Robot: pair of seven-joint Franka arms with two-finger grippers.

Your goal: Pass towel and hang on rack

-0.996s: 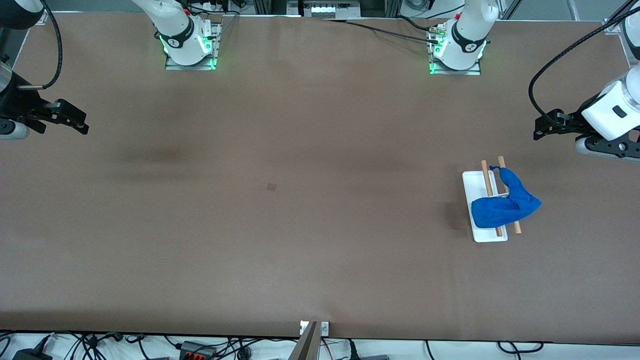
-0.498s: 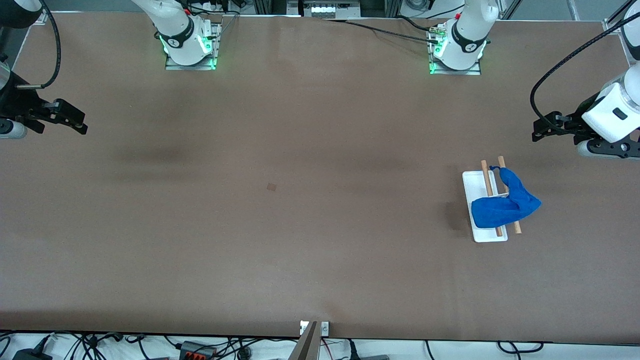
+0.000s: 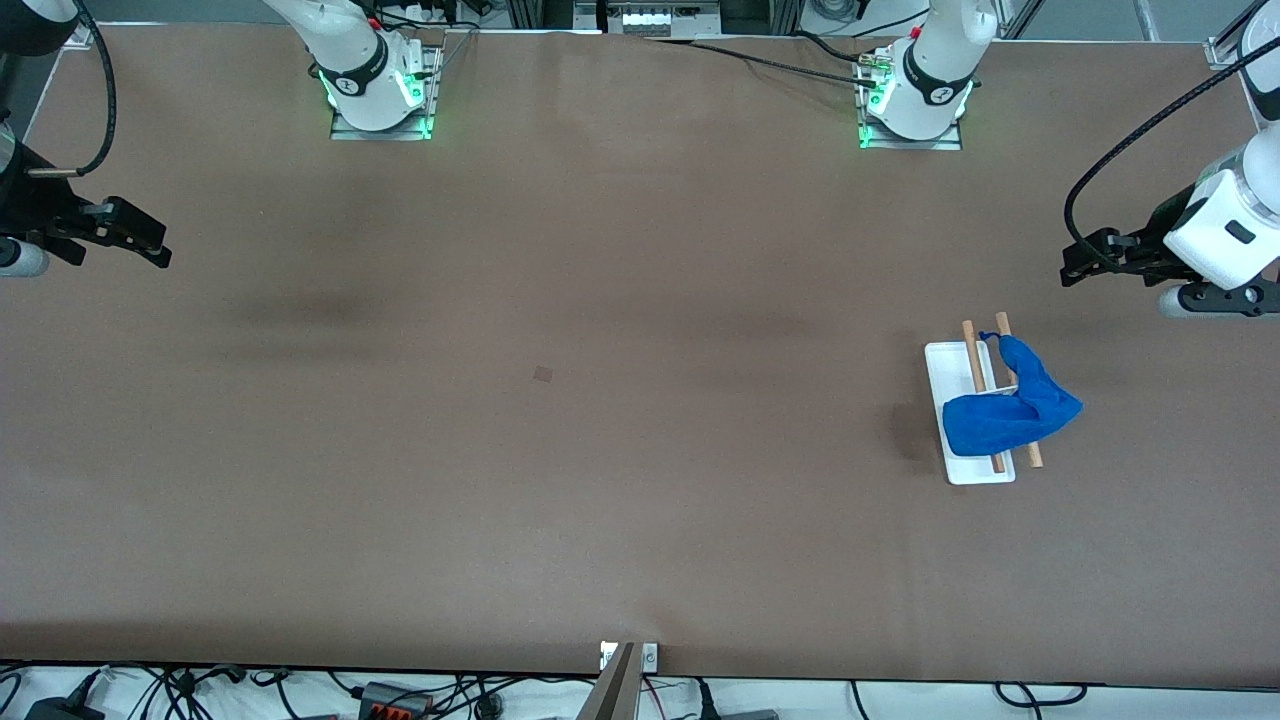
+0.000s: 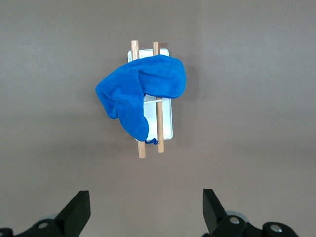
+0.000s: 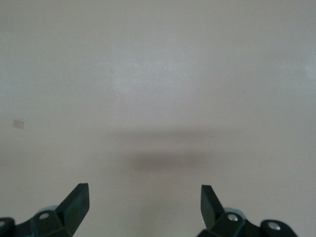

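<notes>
The rack [image 3: 970, 468] stands on the table toward the left arm's end: a white flat base with two wooden rods. A blue towel [image 3: 1008, 412] is draped over both rods. The left wrist view also shows the towel [image 4: 140, 91] on the rack [image 4: 167, 127]. My left gripper [image 3: 1075, 266] is open and empty, up in the air at the left arm's end of the table, apart from the rack. My right gripper [image 3: 155, 250] is open and empty, up in the air at the right arm's end of the table.
The brown table [image 3: 600, 450] carries a small dark square mark [image 3: 543, 374] near its middle. Both arm bases [image 3: 378, 85] stand along the table's edge farthest from the front camera. Cables lie off the near edge.
The left gripper has barely moved. The right gripper has barely moved either. The towel and rack have not moved.
</notes>
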